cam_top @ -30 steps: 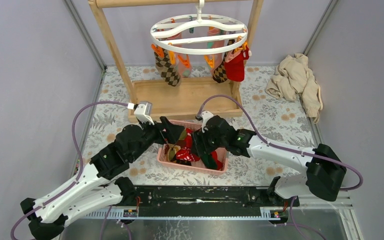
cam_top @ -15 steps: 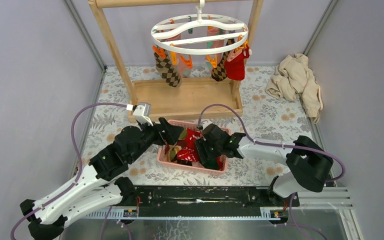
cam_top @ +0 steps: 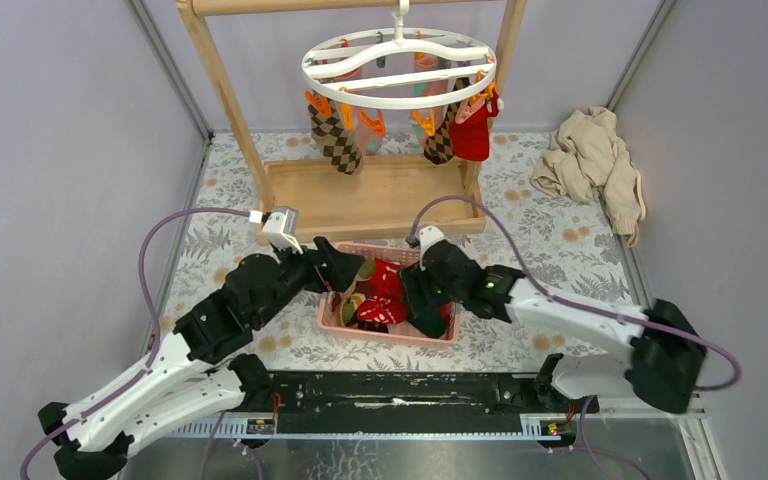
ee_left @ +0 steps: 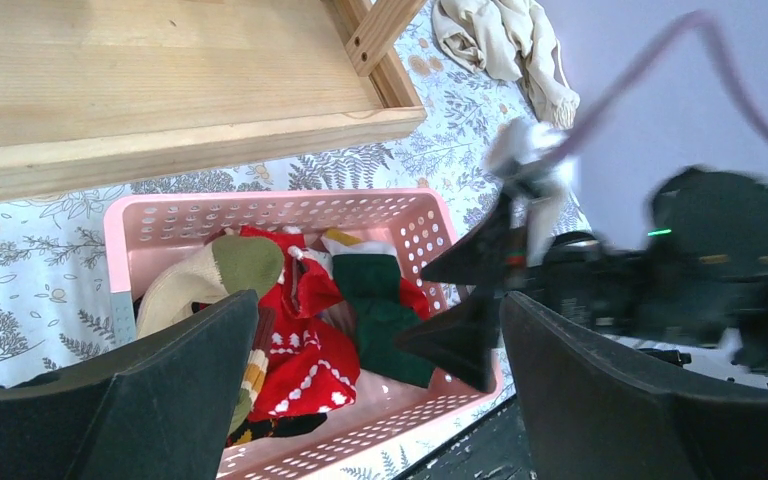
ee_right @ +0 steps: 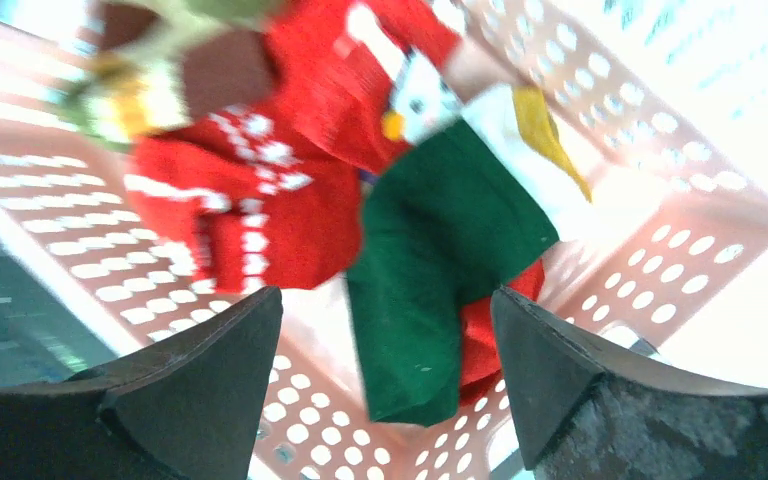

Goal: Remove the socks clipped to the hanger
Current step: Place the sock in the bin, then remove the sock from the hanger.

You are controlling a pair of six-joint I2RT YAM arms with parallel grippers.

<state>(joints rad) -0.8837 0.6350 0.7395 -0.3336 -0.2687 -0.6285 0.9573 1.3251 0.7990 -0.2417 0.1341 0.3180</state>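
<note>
Overhead, white ring hanger (cam_top: 397,101), brown argyle sock (cam_top: 335,140), red sock (cam_top: 472,135) clipped

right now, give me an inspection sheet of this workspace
surface: fern-print table cover, no spills seen
job's things: white hanger on the wooden rack holds an argyle sock, a red sock and more; a green sock and others lie in the pink basket
clutter: beige cloth heap at far right
grippers: left gripper and right gripper both open over the basket, holding nothing
cables: purple cables loop off both wrists, apart from the hanger
surroundings: grey walls, nothing else seen
</note>
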